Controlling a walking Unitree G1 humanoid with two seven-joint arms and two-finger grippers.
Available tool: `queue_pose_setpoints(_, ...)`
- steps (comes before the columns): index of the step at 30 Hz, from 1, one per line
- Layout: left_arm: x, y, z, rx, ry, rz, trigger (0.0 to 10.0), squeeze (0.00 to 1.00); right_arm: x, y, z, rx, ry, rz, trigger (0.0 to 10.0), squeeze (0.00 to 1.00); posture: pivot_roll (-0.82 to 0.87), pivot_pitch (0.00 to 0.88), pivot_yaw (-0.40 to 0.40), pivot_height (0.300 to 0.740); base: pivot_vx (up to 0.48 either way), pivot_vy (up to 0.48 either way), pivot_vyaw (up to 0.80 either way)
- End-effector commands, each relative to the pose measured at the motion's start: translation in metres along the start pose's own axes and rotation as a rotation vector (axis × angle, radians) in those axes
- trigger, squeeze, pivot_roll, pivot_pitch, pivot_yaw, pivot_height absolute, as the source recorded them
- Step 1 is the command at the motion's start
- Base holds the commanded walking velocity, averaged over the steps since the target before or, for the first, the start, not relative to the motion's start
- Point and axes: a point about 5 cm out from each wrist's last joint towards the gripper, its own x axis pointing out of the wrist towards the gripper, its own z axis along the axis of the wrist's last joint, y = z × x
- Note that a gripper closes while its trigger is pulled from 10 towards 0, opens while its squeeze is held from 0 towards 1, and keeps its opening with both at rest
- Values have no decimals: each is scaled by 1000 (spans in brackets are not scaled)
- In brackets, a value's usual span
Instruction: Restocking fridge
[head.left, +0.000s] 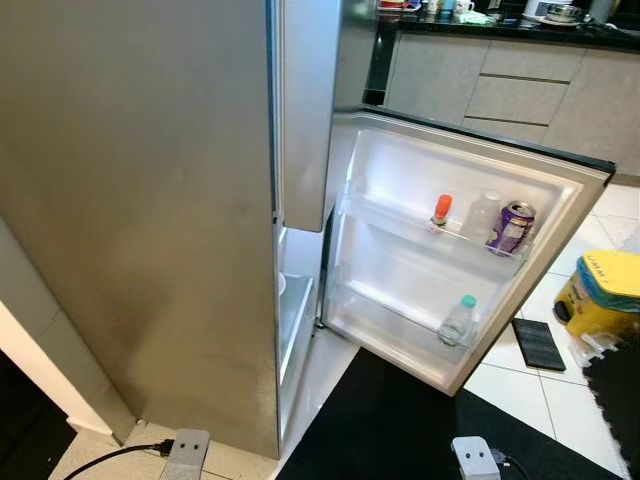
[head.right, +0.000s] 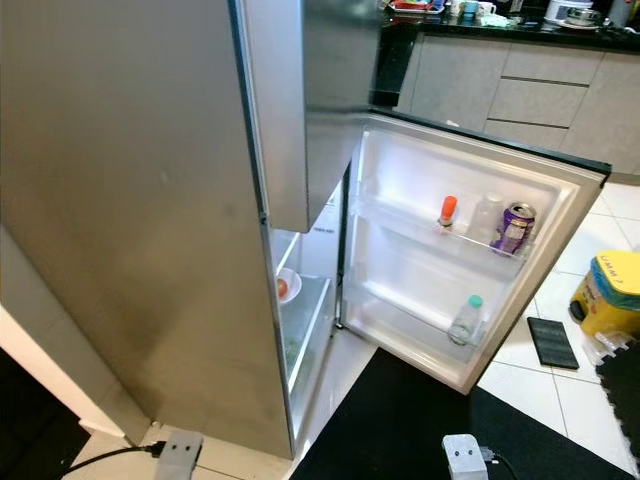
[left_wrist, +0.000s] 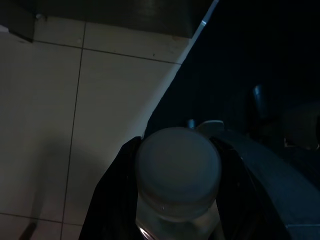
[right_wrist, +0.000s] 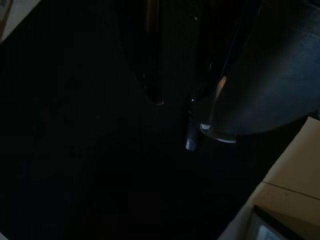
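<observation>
The fridge's lower door (head.left: 560, 260) stands open to my right. Its upper rack holds an orange-capped bottle (head.left: 441, 210), a clear bottle (head.left: 482, 216) and a purple can (head.left: 513, 227). A green-capped bottle (head.left: 458, 321) stands in the lower rack. In the left wrist view my left gripper (left_wrist: 177, 144) is shut on a clear bottle with a pale cap (left_wrist: 177, 167), held low over the tiled floor. The right gripper (right_wrist: 175, 100) hangs over the dark mat in a very dark view. Both wrists show low in the eye views, left arm (head.left: 185, 450) and right arm (head.left: 475, 458).
A bowl with something red (head.right: 285, 287) sits on a shelf inside the fridge. The steel fridge side (head.left: 140, 200) fills the left. A black mat (head.left: 400, 430) lies before the door. A yellow container (head.left: 605, 295) and a flat black item (head.left: 538, 343) lie on the tiles at right. Counter cabinets (head.left: 520, 90) stand behind.
</observation>
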Motion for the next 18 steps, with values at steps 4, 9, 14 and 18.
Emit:
queue_pose_setpoints(4,-2,-5,-11,-4,38,-24,10000,0,0,2,-1,-10,14,6,10000,0,39,0,-27,740,0,-402,0)
queue_pose_setpoints(9,-2,-2,-12,-6,41,-22,10000,0,0,2,-3,-16,19,8,10000,0,39,0,-27,740,0,-417,0)
queue_pose_setpoints(14,-2,-1,-12,-5,41,-20,10000,0,0,3,-5,-15,26,10,10000,0,41,0,-28,740,0,-418,0)
queue_pose_setpoints(18,-2,-1,-11,-1,40,-21,10000,0,-1,4,-8,-20,35,13,10000,0,40,0,-27,740,0,-418,0)
